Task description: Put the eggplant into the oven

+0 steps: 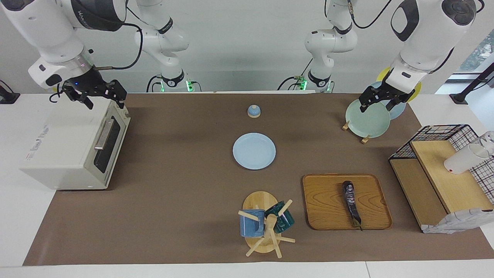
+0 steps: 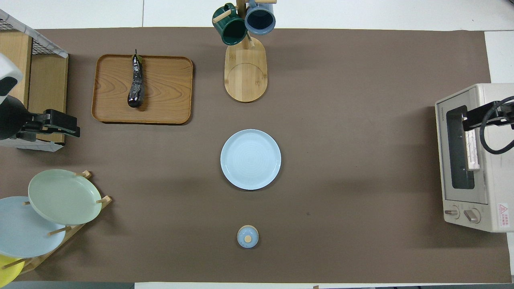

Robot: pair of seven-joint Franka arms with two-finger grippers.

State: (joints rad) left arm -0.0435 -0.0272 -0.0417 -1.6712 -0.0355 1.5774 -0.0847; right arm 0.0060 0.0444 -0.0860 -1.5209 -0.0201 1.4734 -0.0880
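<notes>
The counter (image 1: 185, 162) carries a brown matte cover sheet that gives every item a flat, non-slip base. The oven (image 1: 73, 146) is a boxy cream-white metal unit with a dark glass door and a silver bar handle; the door appears shut, though the angle makes this uncertain. It sits directly under the right gripper (image 1: 101, 97), whose jaws stand apart and empty, placed well for the handle. The wooden tray (image 1: 346, 201), smooth-grained with rounded corners and a raised lip, lies well apart from the left gripper (image 1: 380, 101), which hangs near the plate rack (image 1: 364, 123) with jaws apart and empty. The eggplant (image 1: 352, 202) lies across the tray's short side: long, thin, glossy, dark purple-black. It probably needs a crosswise grip at mid-body.
</notes>
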